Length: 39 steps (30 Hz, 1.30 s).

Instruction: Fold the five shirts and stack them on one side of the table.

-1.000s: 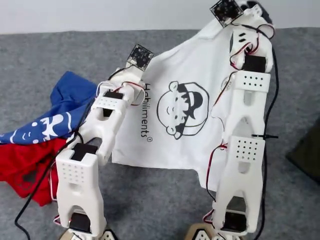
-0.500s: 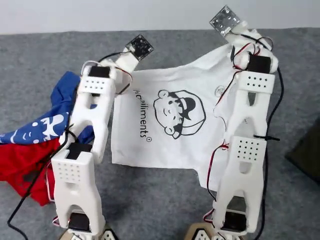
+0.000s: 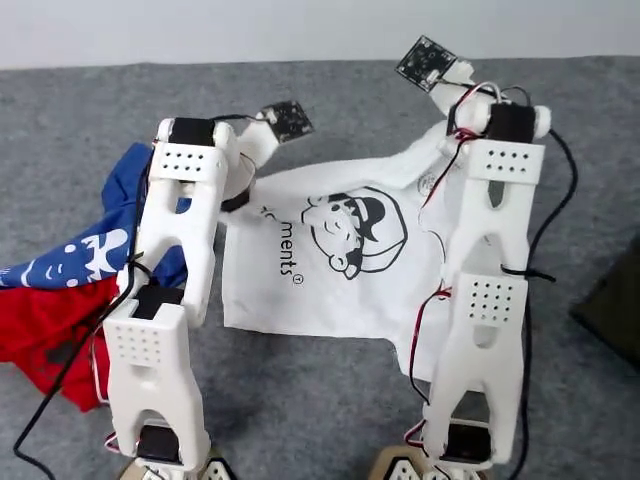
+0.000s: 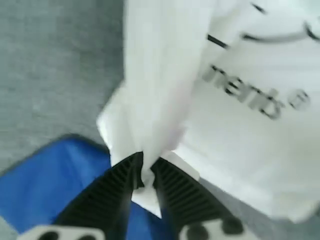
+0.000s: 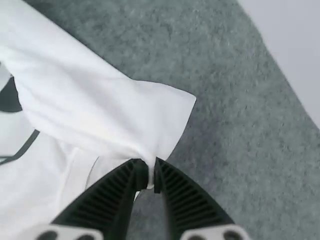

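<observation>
A white shirt (image 3: 330, 270) with a black cartoon face print lies between the two arms, its far edge lifted off the grey table. My left gripper (image 4: 145, 172) is shut on a bunched fold of the white shirt (image 4: 165, 100) at its left far corner. My right gripper (image 5: 146, 175) is shut on the white shirt (image 5: 90, 115) at its right far corner. In the high view the left gripper (image 3: 245, 190) and the right gripper (image 3: 445, 150) hold the cloth raised, so it sags between them.
A blue shirt (image 3: 110, 240) with white print and a red shirt (image 3: 50, 320) lie crumpled at the left, beside the left arm. A dark object (image 3: 615, 300) sits at the right edge. Grey carpet-like table (image 3: 330, 410) stretches in front.
Both arms have pulled back toward their bases, dragging the shirt's far edge toward the near side. The shirt has gone from lifted high at the right to held lower and sagging.
</observation>
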{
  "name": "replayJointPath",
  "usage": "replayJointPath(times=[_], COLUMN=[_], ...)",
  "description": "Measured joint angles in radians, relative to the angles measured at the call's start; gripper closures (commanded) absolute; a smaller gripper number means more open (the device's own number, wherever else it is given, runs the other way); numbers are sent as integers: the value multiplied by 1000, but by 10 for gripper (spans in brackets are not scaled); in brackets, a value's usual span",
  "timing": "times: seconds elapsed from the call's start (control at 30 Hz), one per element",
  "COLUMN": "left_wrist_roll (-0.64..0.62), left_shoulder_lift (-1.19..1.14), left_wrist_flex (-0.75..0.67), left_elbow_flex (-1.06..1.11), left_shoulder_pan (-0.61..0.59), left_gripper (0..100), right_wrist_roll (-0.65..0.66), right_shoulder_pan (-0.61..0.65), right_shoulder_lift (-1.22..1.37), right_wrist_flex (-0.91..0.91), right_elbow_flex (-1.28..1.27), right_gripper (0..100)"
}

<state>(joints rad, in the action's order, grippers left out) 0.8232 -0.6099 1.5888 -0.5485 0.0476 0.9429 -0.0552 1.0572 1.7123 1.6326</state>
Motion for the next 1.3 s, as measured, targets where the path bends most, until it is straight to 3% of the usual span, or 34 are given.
replayJointPath(times=[0.17,0.4,0.63,1.03,1.2,1.3], left_wrist_roll=[58,43,-132,-354,-368,-368], left_shoulder_lift=[0,0,0,-91,-117,-117], left_wrist_flex=[92,41,-180,-738,-781,-723], left_elbow_flex=[-8,-14,-83,-94,-94,-94], left_shoulder_pan=[0,0,0,0,0,0], left_gripper=[998,998,998,998,998,998], right_wrist_roll=[2,2,-46,-92,-101,-101], right_shoulder_pan=[-5,-12,-31,-38,-40,-48], right_shoulder_lift=[-60,-66,-66,-32,-29,-29], right_wrist_flex=[37,25,-181,-390,-391,-388], right_elbow_flex=[0,0,0,0,0,0], right_gripper=[987,987,987,988,988,988])
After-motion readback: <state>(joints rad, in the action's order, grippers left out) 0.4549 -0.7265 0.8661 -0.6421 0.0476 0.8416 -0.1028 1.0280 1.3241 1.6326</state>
